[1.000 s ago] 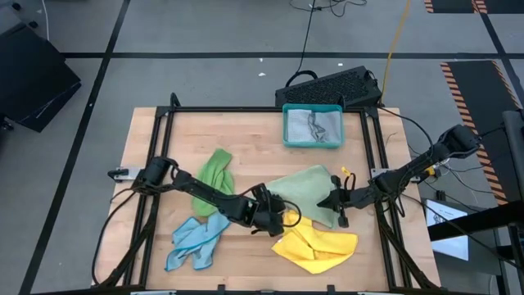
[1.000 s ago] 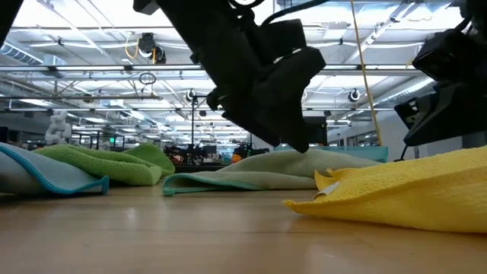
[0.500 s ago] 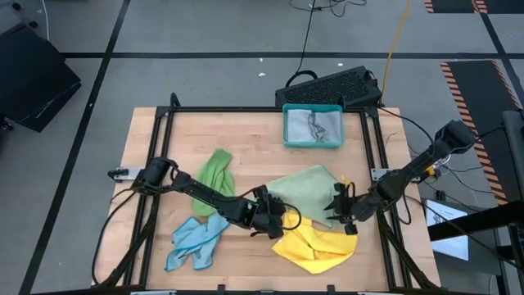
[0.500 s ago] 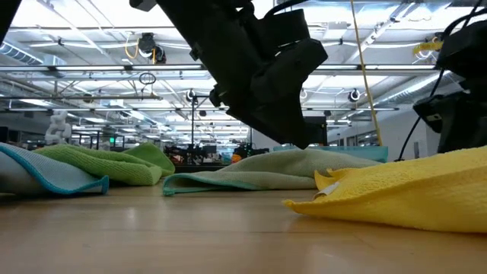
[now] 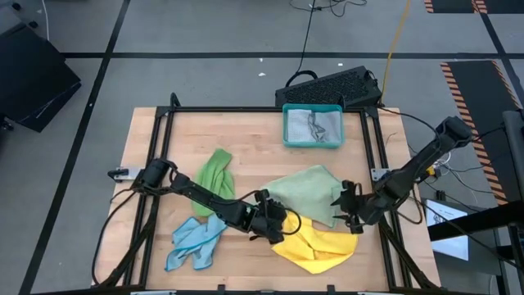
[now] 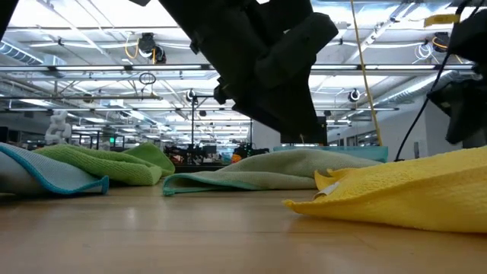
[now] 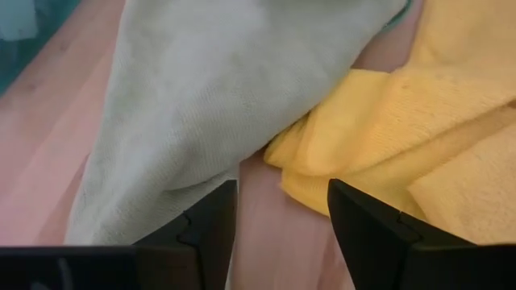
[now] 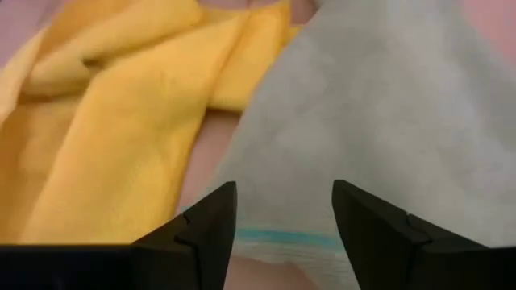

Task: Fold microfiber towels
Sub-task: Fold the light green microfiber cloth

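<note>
A pale green towel (image 5: 304, 192) lies spread on the table's middle right, its near edge beside a crumpled yellow towel (image 5: 318, 246). My left gripper (image 5: 282, 223) stands open low at the towel's near left edge, its fingers (image 7: 211, 221) on either side of bare wood between the pale green towel (image 7: 193, 105) and the yellow towel (image 7: 419, 121). My right gripper (image 5: 342, 209) hovers open at the towel's near right edge, above its teal-hemmed border (image 8: 282, 237). A bright green towel (image 5: 214, 176) and a light blue towel (image 5: 196, 242) lie crumpled at the left.
A teal tray (image 5: 312, 141) holding a grey cloth stands at the far edge. A black frame (image 5: 246, 109) runs around the wooden table. In the low view, bare wood (image 6: 190, 236) lies in front of the towels.
My right gripper has opened and drawn back from the pale green towel toward the table's right and near edges. My left gripper has shifted a little toward the near right, closer to the yellow towel. The towels lie as before.
</note>
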You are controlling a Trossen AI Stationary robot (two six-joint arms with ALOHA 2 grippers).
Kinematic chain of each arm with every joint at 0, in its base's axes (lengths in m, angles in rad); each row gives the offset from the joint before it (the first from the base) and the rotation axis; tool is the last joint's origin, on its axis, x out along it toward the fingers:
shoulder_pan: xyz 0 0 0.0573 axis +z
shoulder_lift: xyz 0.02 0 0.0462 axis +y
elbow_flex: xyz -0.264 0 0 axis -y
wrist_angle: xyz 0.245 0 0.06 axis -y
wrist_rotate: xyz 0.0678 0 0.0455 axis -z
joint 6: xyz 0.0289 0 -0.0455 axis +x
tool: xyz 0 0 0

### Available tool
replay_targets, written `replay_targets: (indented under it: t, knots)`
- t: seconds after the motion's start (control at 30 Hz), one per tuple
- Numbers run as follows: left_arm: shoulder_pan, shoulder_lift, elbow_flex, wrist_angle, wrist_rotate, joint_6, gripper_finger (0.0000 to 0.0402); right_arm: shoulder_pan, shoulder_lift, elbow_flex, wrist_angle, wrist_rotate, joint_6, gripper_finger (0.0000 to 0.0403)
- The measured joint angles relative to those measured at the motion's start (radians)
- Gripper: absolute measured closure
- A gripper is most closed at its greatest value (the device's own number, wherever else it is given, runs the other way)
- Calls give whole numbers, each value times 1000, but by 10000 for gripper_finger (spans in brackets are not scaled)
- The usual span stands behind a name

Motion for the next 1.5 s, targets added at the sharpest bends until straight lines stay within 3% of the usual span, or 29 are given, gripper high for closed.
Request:
replay_targets:
  t: [0.2,0.33,0.67,0.8,0.87,0.97,1.17,1.33,1.5]
  knots:
    - [1,0,0,0,0,-10,204,5,-121,0,-164,66,22,204]
    - [4,0,0,27,3,-15,204,0,-157,-14,-249,55,111,202]
    - [5,0,0,147,4,39,204,0,-158,-107,-79,22,49,136]
    - [5,0,0,160,5,46,204,0,-152,-152,11,-59,-26,127]
    - [5,0,0,169,5,51,204,0,-145,-173,45,-82,-61,143]
    - [7,-1,0,181,6,38,204,-1,-133,-187,81,-75,-113,202]
    - [23,-1,0,301,28,42,204,-1,-123,-187,230,-74,-269,378]
    - [22,-1,0,497,33,127,204,-1,-123,-187,483,37,-413,378]
    - [-6,-1,0,615,30,206,196,-1,-114,-187,615,157,-499,386]
